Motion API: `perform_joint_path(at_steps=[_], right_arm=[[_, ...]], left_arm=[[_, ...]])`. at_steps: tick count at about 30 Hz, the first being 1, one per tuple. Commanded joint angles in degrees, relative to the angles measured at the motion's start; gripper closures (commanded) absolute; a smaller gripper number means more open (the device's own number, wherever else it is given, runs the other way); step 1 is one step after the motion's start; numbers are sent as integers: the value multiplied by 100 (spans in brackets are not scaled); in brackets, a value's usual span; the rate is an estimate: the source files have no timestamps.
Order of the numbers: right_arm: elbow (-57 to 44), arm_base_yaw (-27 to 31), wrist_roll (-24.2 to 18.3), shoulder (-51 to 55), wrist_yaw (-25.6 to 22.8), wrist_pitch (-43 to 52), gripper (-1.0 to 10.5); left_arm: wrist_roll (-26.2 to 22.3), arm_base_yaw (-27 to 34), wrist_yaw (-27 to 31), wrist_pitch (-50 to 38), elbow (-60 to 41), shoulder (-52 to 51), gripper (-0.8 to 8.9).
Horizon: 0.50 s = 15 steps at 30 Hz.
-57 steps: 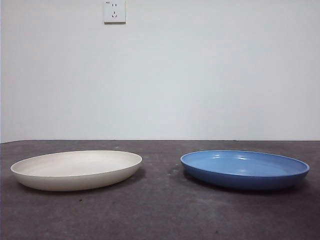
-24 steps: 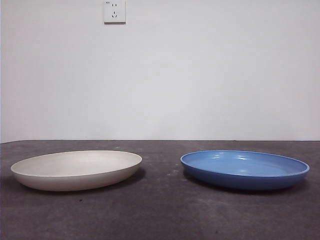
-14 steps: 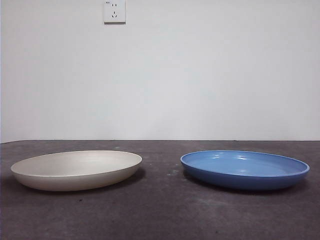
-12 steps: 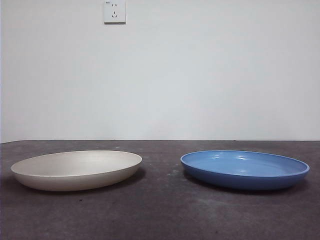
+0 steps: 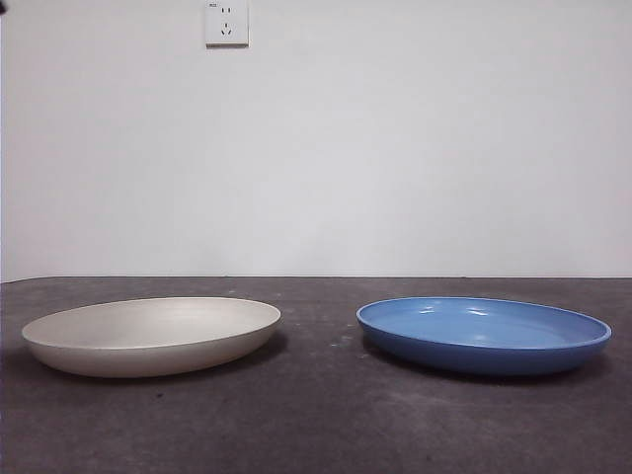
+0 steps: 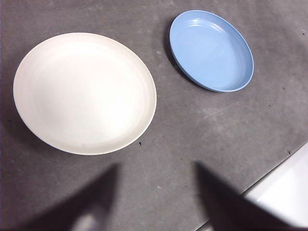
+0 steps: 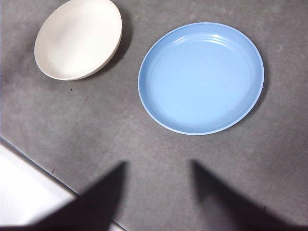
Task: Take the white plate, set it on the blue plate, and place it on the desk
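Note:
The white plate (image 5: 148,336) lies on the desk (image 5: 316,425) at the left, and the blue plate (image 5: 484,334) lies at the right, a gap between them. Both are empty. In the left wrist view my left gripper (image 6: 156,192) is open and empty, high above the desk, nearest the white plate (image 6: 84,91), with the blue plate (image 6: 211,50) farther off. In the right wrist view my right gripper (image 7: 161,187) is open and empty, high above the desk, nearest the blue plate (image 7: 201,77), with the white plate (image 7: 78,38) beyond it.
A wall socket (image 5: 226,22) sits on the white wall behind the desk. The desk's edge and a white floor show in the left wrist view (image 6: 284,187) and in the right wrist view (image 7: 24,192). A black arm tip (image 5: 3,6) shows at the top left corner.
A small black arm tip has come into the front view's top left corner. The two plates have not moved.

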State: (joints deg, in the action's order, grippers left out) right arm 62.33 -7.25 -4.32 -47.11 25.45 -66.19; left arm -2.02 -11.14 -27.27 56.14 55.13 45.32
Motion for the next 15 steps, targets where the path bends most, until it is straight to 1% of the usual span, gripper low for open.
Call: perform_joint_path(at_steps=[1,10,15], right_arm=[[116,-24,-15,-35,4,15,493],[116,-24,46,-35,7,17,493],[116,-24,46,-35,7,17,493]], left_arm=[[17,-15,-22,-46,155,35,276],[186,-13,2,-240,157,101,284],[439,-13,531,-586,164,435,293]])
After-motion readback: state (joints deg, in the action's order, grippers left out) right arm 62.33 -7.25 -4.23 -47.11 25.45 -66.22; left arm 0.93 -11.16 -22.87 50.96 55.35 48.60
